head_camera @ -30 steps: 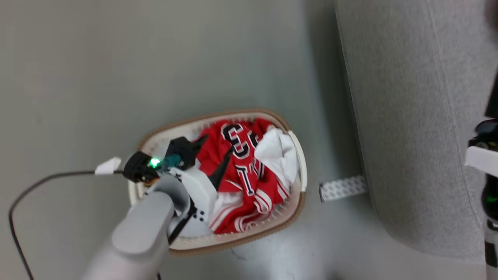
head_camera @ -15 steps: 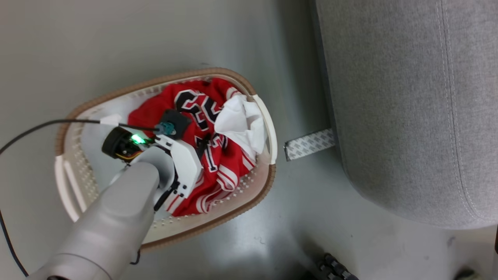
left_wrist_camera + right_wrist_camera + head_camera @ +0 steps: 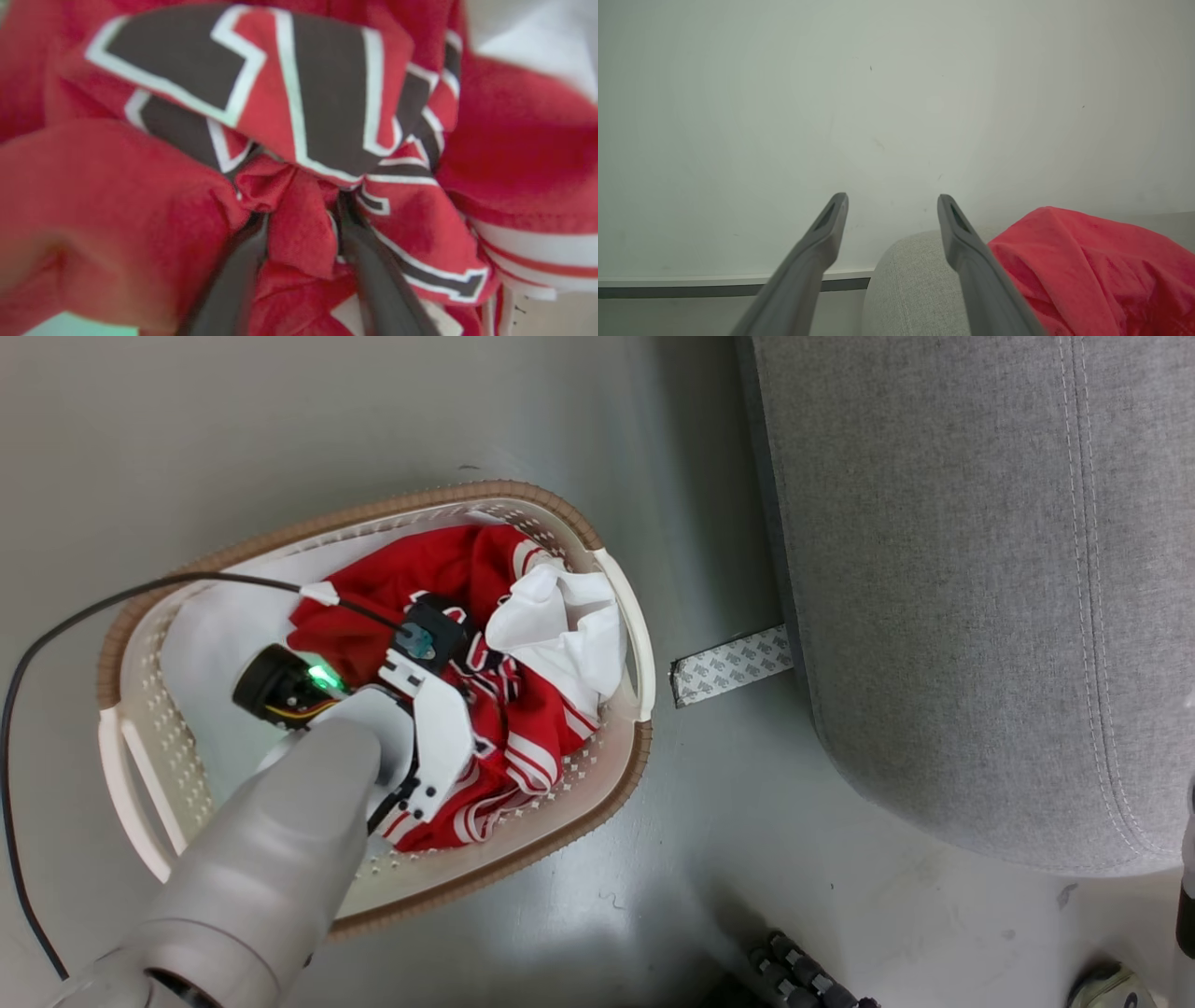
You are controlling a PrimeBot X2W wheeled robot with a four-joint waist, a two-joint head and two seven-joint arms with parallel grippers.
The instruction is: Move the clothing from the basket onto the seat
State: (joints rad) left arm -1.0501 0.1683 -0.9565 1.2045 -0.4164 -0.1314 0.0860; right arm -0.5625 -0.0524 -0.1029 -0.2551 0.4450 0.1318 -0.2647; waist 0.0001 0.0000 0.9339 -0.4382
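The cream basket (image 3: 504,488) with a brown rim stands on the floor left of the grey seat (image 3: 980,569). In it lie the clothing: a crumpled red jersey (image 3: 532,728) and a white garment (image 3: 560,635). My left arm reaches down into the basket. In the left wrist view my left gripper (image 3: 301,210) is shut on a bunched fold of the red jersey (image 3: 299,233), under its black numerals. My right gripper (image 3: 892,200) is open and holds nothing, facing a pale wall above the seat's rounded arm (image 3: 915,280). A red garment (image 3: 1087,270) lies on the seat.
A strip of patterned tape (image 3: 733,665) lies on the floor between basket and seat. A black cable (image 3: 93,607) loops from my left wrist over the basket's left side. A dark ribbed object (image 3: 803,971) sits at the bottom edge. A baseboard (image 3: 738,280) runs along the wall.
The head camera has shifted. My left gripper has sunk into the clothing and its fingers have drawn together on a fold, bunching the numerals. The right gripper stays open.
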